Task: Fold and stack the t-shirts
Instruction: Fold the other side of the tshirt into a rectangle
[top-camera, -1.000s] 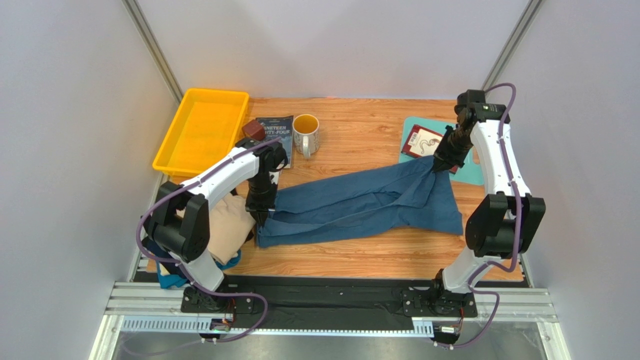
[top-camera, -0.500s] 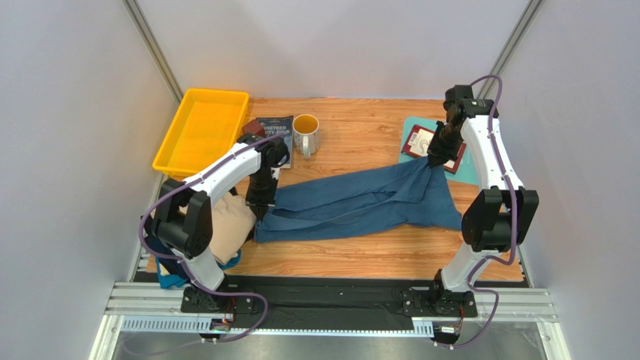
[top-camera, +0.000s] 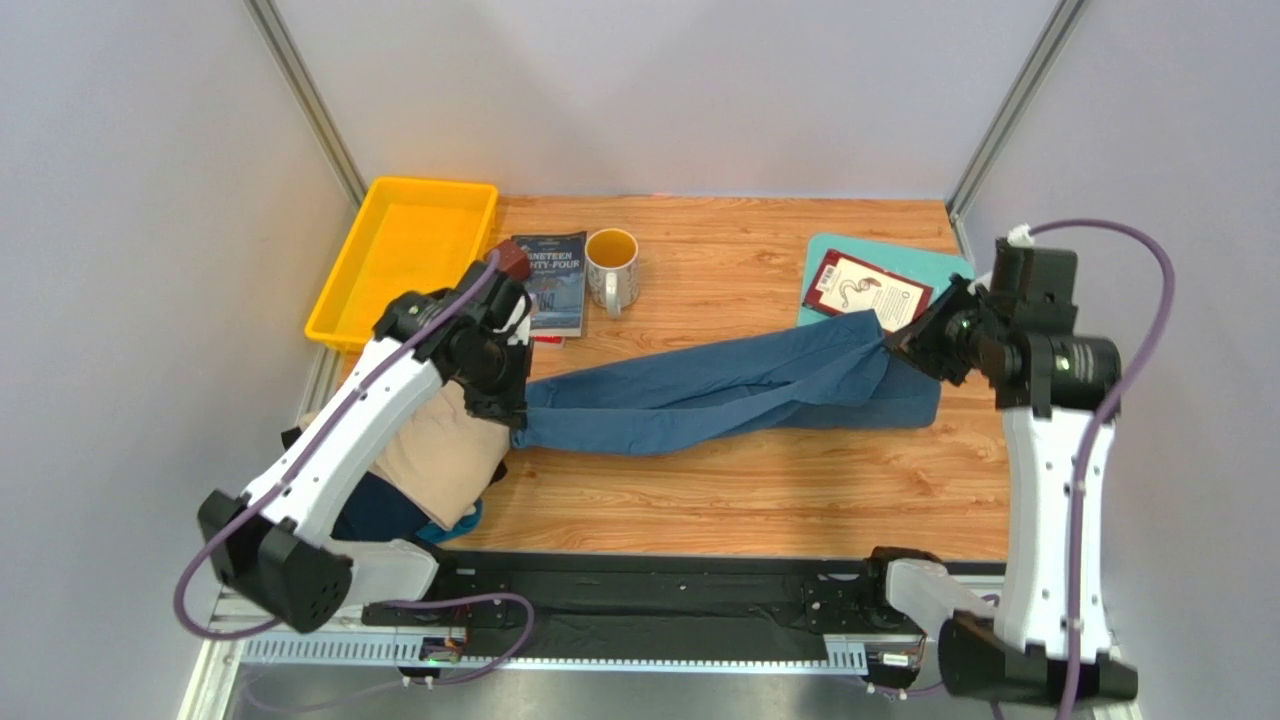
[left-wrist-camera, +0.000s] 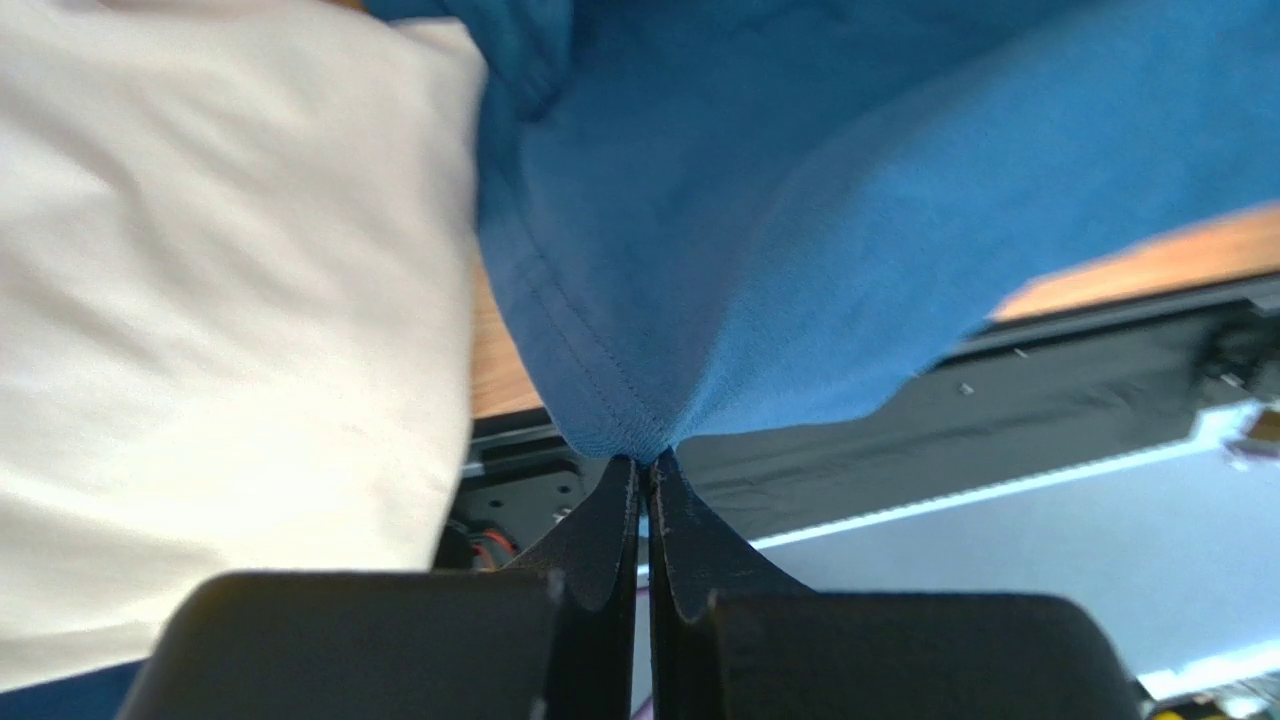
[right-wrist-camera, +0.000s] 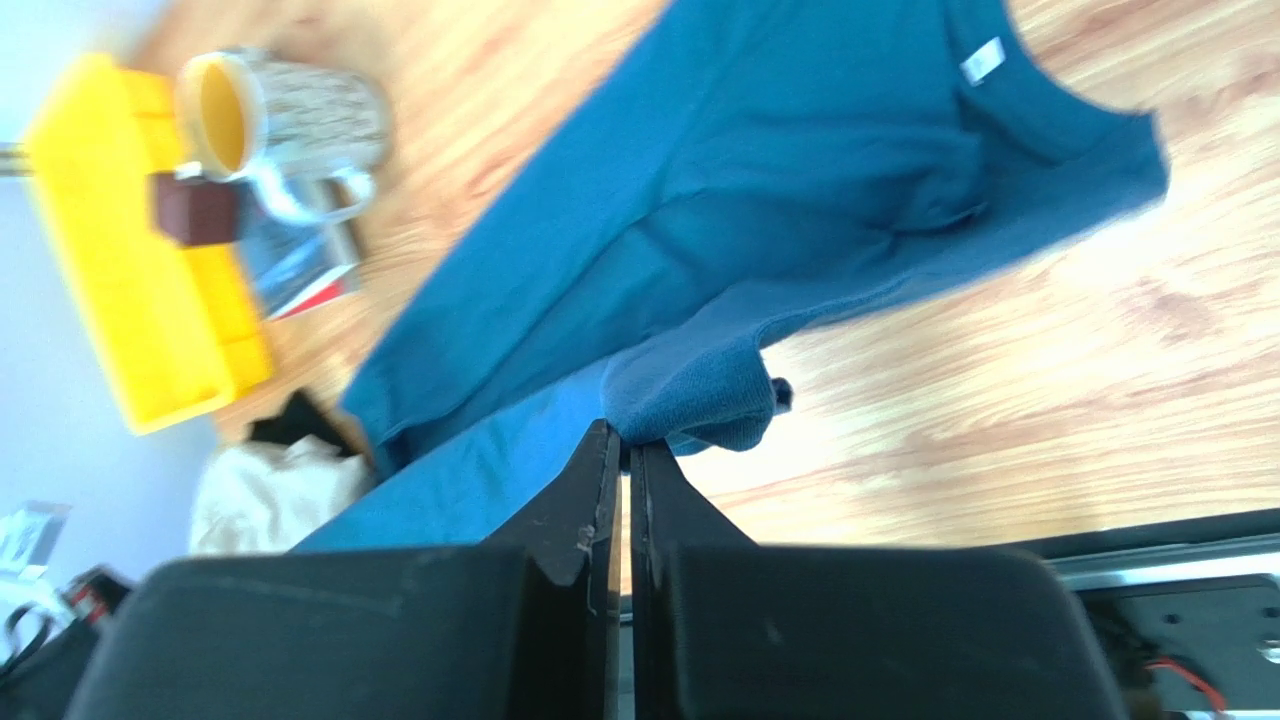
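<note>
Now: teal-blue t-shirt stretched over the counter, long axis left-right.
Left hand: clamped on its left end.
Right hand: pinching the right end, seemingly a sleeve.

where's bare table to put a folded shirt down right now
Two bare wood patches: the far middle, between the mug and the teal cutting board, and the near strip between the stretched teal-blue shirt and the front rail. The left side is crowded: yellow bin, book, beige shirt.
</note>
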